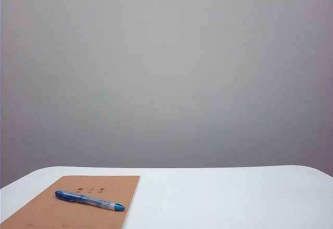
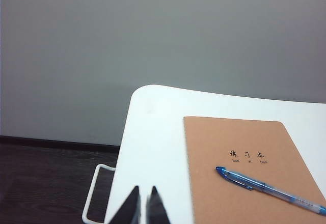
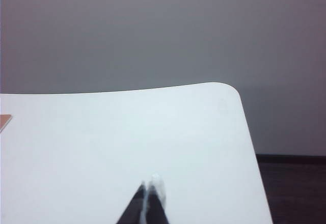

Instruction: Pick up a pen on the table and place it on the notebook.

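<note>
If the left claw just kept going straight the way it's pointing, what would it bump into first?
Probably nothing soon. The left gripper, its jaws nearly together, points over the table edge, beside the notebook and pen, toward the grey wall. How high it sits is unclear.

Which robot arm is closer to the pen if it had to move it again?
Left. The left gripper hangs by the table edge beside the notebook, where the pen already lies. The right gripper sits over bare table, the notebook only a sliver at its view's edge. Both look shut.
</note>
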`<state>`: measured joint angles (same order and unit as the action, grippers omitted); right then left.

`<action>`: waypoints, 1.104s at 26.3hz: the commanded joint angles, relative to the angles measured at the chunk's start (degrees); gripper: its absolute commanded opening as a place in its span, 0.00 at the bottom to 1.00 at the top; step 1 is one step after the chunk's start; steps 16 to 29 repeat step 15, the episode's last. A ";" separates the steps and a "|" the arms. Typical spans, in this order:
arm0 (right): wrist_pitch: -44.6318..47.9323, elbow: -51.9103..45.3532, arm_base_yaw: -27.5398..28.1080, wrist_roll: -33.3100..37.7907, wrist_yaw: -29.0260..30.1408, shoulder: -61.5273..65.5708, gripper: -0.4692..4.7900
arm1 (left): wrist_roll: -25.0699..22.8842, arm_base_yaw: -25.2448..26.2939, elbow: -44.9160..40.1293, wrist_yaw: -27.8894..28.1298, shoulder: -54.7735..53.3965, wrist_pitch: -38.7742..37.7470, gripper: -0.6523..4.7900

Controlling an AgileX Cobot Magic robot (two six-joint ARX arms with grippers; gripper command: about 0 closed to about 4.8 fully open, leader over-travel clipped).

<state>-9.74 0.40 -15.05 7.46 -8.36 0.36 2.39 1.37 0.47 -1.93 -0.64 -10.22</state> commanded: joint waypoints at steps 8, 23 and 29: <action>0.07 -0.33 -0.22 0.02 0.76 -0.24 0.09 | 1.07 0.04 -0.13 0.48 0.00 -0.26 0.15; 0.07 -0.33 -0.22 0.02 0.76 -0.24 0.09 | 1.07 0.04 -0.13 0.48 0.00 -0.26 0.15; 0.07 -0.33 -0.22 0.02 0.76 -0.24 0.09 | 1.07 0.04 -0.13 0.48 0.00 -0.26 0.15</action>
